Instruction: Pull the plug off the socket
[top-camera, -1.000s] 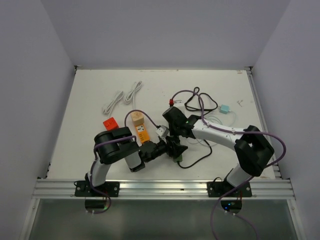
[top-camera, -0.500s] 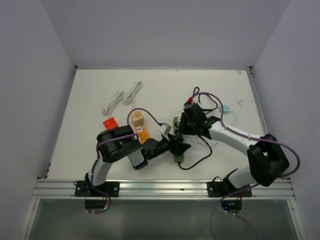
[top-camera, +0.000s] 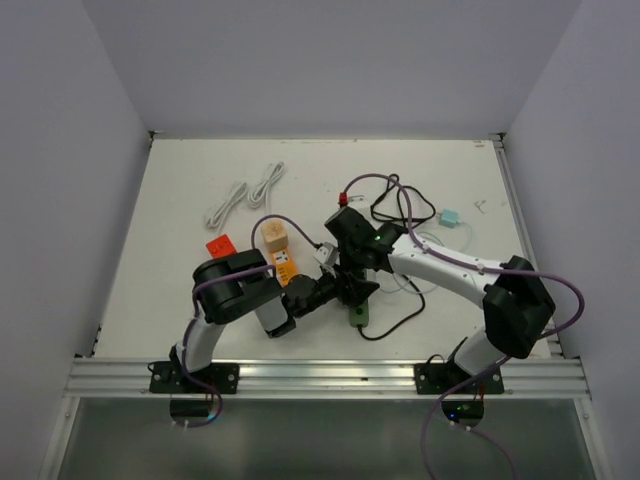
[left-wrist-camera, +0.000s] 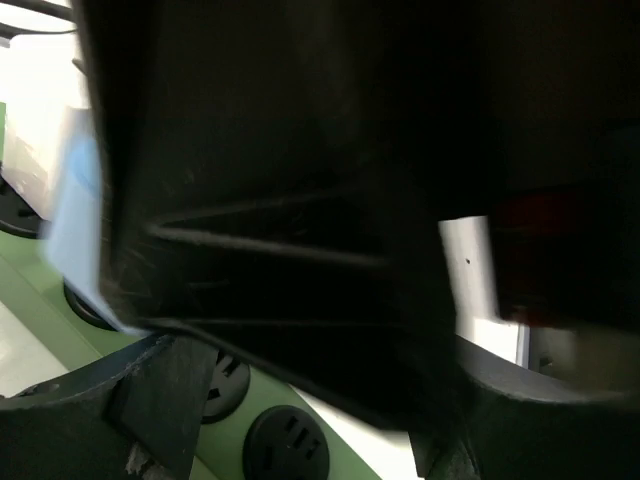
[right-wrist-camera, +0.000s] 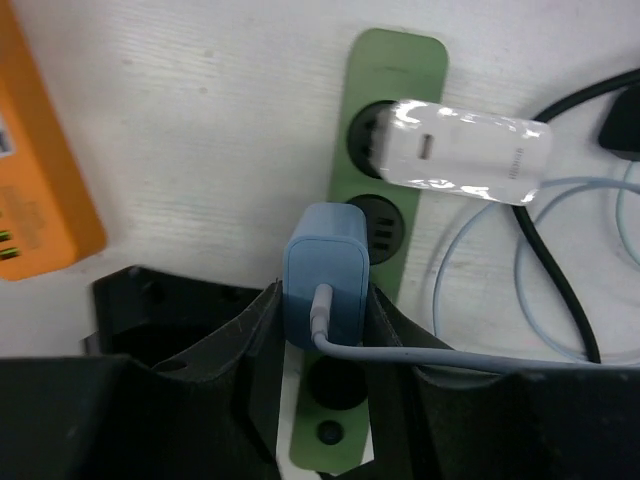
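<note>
- Socket strip (right-wrist-camera: 392, 70): green, laid flat on the white table (top-camera: 150, 270). It is seen running from the upper middle to the lower middle of the right wrist view. In the top view only its near end is exposed, just below the centre of the frame.
- Blue plug (right-wrist-camera: 322, 262): found at the centre of the right wrist view, over the strip and covering part of the second socket. Whether its pins are seated cannot be told. A pale cable (right-wrist-camera: 470, 352) is led from its lower face towards the right edge of the frame.
- Right gripper (right-wrist-camera: 323, 300): the jaws are pressed against the two sides of the blue plug, which is pinched between them.
- Left gripper (top-camera: 348, 290): placed at the strip, just below the right gripper in the top view. The left wrist view is largely filled by a dark blurred shape, with green strip and sockets at the lower left. The state of the jaws cannot be told.
- White adapter (right-wrist-camera: 465, 152): laid over the uppermost socket and extended to the right.
- Orange box (right-wrist-camera: 35, 190): shown at the left edge of the right wrist view, apart from the strip.
- White cables (top-camera: 245, 190): coiled at the upper left of the table in the top view, well apart from the strip.
</note>
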